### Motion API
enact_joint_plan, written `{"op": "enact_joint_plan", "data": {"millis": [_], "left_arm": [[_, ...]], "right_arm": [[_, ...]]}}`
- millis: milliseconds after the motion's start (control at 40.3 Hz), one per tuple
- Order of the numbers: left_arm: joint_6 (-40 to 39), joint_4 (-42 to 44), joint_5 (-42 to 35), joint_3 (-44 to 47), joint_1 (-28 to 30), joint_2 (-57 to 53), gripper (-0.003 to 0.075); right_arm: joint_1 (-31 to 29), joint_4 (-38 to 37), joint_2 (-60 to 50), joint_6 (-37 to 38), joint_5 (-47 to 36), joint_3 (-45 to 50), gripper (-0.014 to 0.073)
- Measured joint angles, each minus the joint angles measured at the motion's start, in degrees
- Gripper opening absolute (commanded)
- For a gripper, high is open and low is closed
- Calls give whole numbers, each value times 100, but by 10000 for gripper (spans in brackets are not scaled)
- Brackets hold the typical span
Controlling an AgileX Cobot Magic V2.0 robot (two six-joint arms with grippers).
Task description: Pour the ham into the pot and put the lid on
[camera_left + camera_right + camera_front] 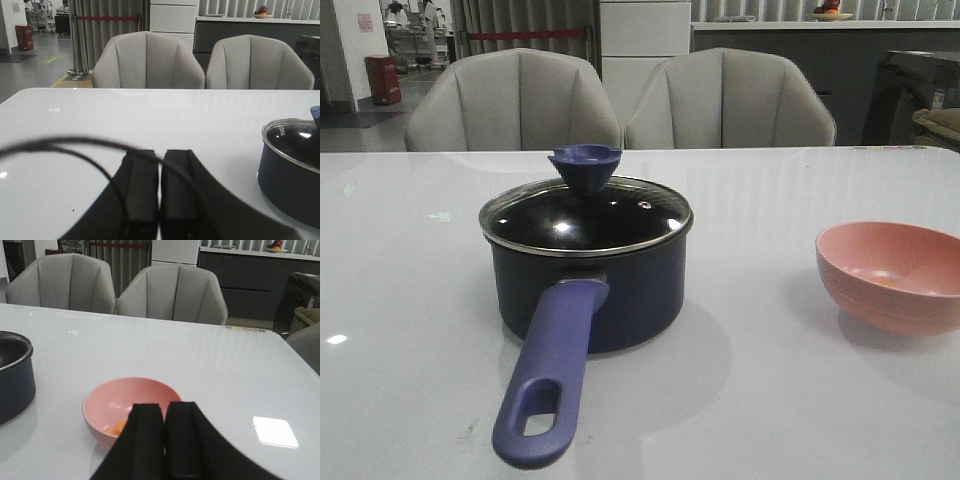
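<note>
Hovering over the table, left gripper [160, 200] jaws pressed together, right gripper [165, 440] likewise, both empty.

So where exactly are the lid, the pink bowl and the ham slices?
lid [582, 218]: front view, on the glass disc sitting on the pot.
pink bowl [880, 262]: front view, on the table, right of the pot.
ham [117, 428]: right wrist view, on the orange slices in the bowl's bottom.

One pot [588, 285]; one lid [585, 215]; one pink bowl [890, 277]; three grey chairs [620, 100]; two grippers [160, 187]
</note>
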Motion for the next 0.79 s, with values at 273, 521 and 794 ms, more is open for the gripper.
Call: {"op": "enact_joint_plan", "data": {"millis": [273,521,794], "left_arm": [[0,0,-109,0,0,0,122],[0,0,-482,0,0,0,122],[0,-23,-702,-46,0,0,122]], "right_arm": [[0,0,0,0,0,0,142],[0,0,0,0,0,0,142],[0,0,0,0,0,0,142]]}}
